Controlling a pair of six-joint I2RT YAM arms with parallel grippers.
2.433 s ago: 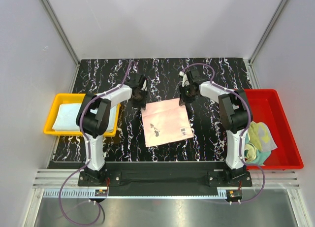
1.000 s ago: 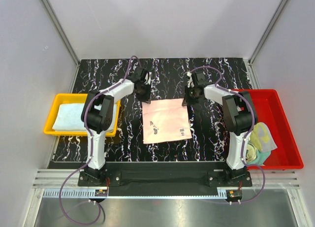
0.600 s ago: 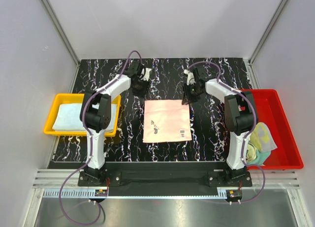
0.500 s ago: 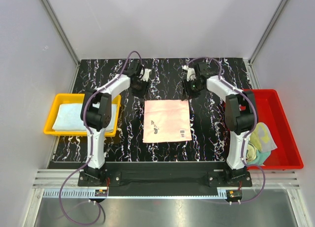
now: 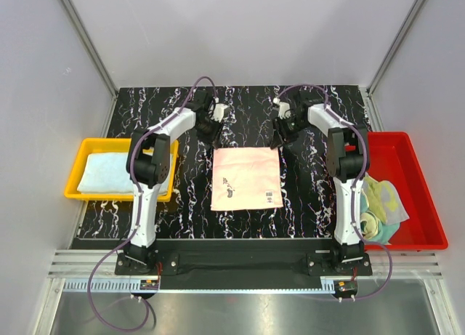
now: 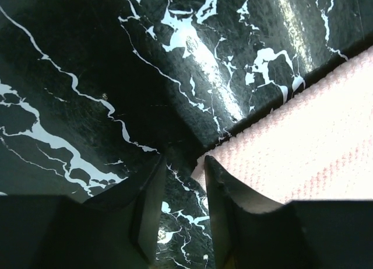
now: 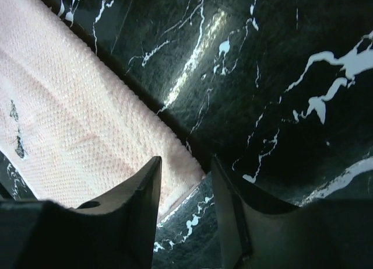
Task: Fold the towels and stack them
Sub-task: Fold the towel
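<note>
A pink towel (image 5: 247, 177) lies flat and square on the black marbled table (image 5: 312, 182). My left gripper (image 5: 212, 131) is open at the towel's far left corner; in the left wrist view (image 6: 185, 161) the towel's corner (image 6: 303, 146) lies beside the right finger (image 6: 224, 202). My right gripper (image 5: 278, 136) is open at the far right corner; in the right wrist view (image 7: 185, 161) the towel's corner (image 7: 76, 129) reaches between the fingers. Neither gripper holds anything.
A yellow tray (image 5: 86, 144) at the left holds a folded light blue towel (image 5: 102, 173). A red tray (image 5: 407, 142) at the right holds crumpled yellow-green and blue towels (image 5: 381, 204). Grey walls stand on three sides.
The pink towel went from skewed to square and flat as both grippers drew its far corners into line. Both grippers now stand open at those corners.
</note>
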